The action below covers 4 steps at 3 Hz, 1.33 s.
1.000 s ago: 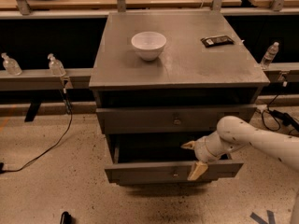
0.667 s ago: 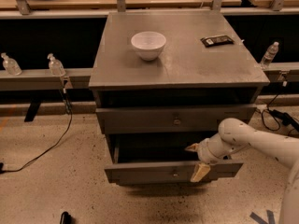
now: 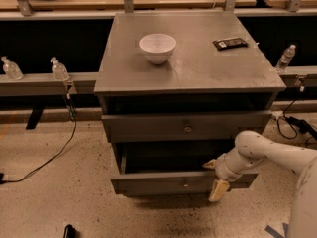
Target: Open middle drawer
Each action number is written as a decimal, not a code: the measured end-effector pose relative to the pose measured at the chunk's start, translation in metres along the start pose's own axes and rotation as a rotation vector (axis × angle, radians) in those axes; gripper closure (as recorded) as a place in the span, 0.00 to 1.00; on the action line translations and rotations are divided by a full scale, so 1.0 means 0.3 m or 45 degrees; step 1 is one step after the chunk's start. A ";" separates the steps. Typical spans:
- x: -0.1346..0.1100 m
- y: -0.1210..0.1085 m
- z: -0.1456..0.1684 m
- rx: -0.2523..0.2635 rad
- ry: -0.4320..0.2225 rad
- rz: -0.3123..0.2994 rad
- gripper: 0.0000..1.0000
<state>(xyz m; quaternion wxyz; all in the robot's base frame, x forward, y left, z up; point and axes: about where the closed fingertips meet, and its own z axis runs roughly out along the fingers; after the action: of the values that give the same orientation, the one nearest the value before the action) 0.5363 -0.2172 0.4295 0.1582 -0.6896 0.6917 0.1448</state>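
Clearly the middle drawer (image 3: 163,183) stands well out from the desk (image 3: 198,68), with a dark gap open behind its grey front and its knob (image 3: 185,184) at the centre untouched. The gripper (image 3: 213,179) sits far to the right of that knob, at the front's right end. The fingers (image 3: 218,190) are apart, one hanging down over the outer face and the other reaching in behind the top edge, so they straddle the panel rather than pinch it. The task looks nearly or wholly done. The risk lies in that off-centre hold: a further pull from one end could skew the drawer on its runners and jam it, or the loose fingers could slide off the edge. Too long a pull might bring the drawer right out. Above it, the top drawer (image 3: 148,128) also shows a dark slot under the desk surface, and the wrist passes just below it. A hard jolt could shift the white bowl (image 3: 157,47) or the black packet (image 3: 230,43) on top.
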 end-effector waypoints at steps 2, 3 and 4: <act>0.100 0.170 -0.031 -0.079 -0.011 0.124 0.21; 0.103 0.181 -0.039 -0.082 -0.014 0.134 0.22; 0.101 0.181 -0.044 -0.083 -0.014 0.134 0.22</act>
<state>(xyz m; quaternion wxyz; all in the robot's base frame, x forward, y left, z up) 0.4819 -0.2498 0.4278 0.1317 -0.6562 0.7211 0.1790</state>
